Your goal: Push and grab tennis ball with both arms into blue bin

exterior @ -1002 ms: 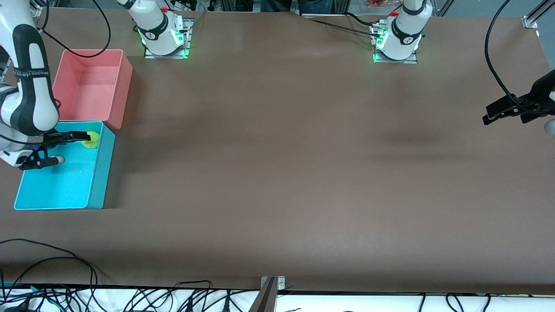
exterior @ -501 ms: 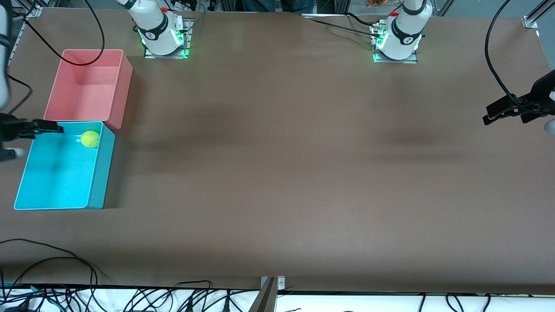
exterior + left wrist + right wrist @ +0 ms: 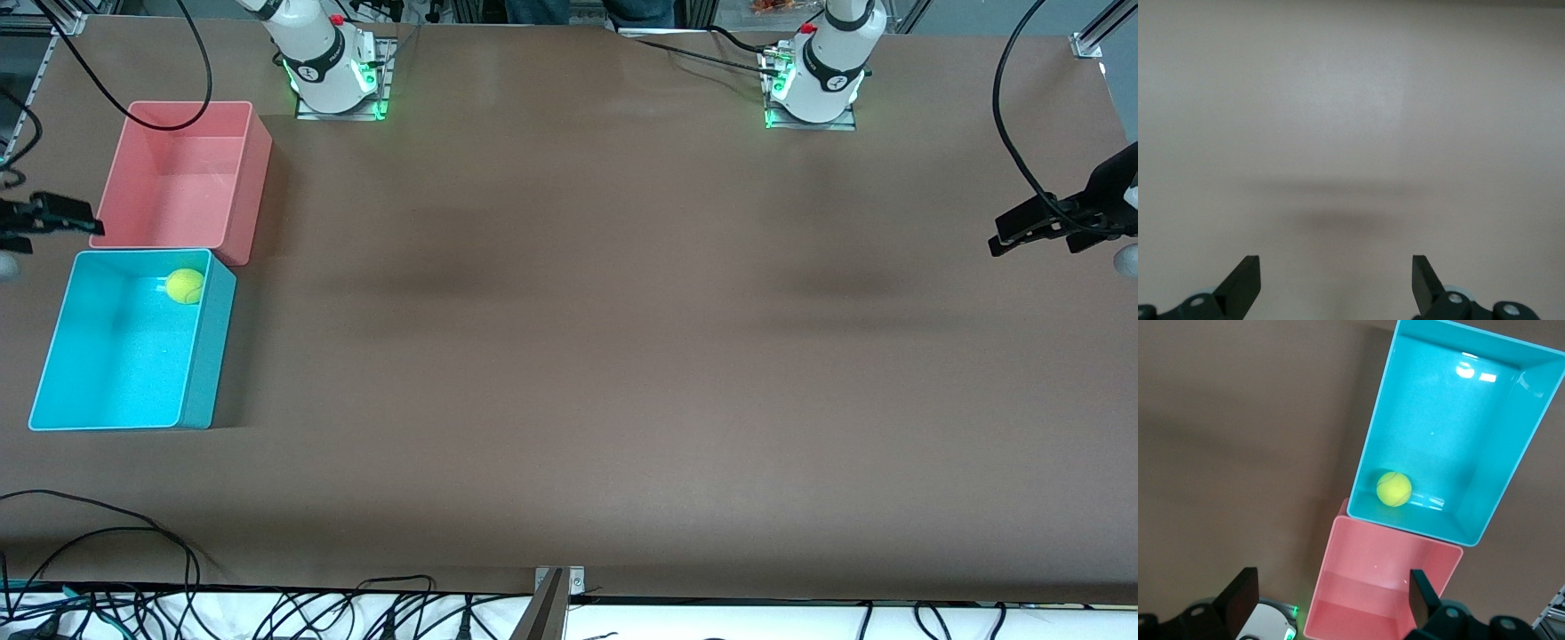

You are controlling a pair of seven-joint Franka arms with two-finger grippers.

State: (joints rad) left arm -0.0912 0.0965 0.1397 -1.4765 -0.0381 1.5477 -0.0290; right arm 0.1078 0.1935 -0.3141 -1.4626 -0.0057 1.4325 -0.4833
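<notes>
Looked across the broad brown table first, bare over most of its stretch away from the blue bin. Picked out both arms next: found the right arm's green-lit base farther from the front camera than the blue bin, and the left arm's base well apart from the blue bin, toward the left arm's end of the table. Caught the pink bin sitting just beside the blue bin, touching or nearly touching it on the side farther from the front camera, with nothing showing inside. Noted the blue bin itself upright and open-topped at the right arm's end of the table.

On to the grippers. Spotted the right gripper up in the air over the table edge just beside the blue bin, looking down on both bins. Jaws released, spread wide, grasping nothing. Found the left gripper waiting over the table's edge at the left arm's end, well apart from the blue bin. Released too, fingers set wide, nothing between them but bare table below.

And the tennis ball: in! Resting on the blue bin's floor, tucked into the corner nearest the pink bin, clear of both grippers.
</notes>
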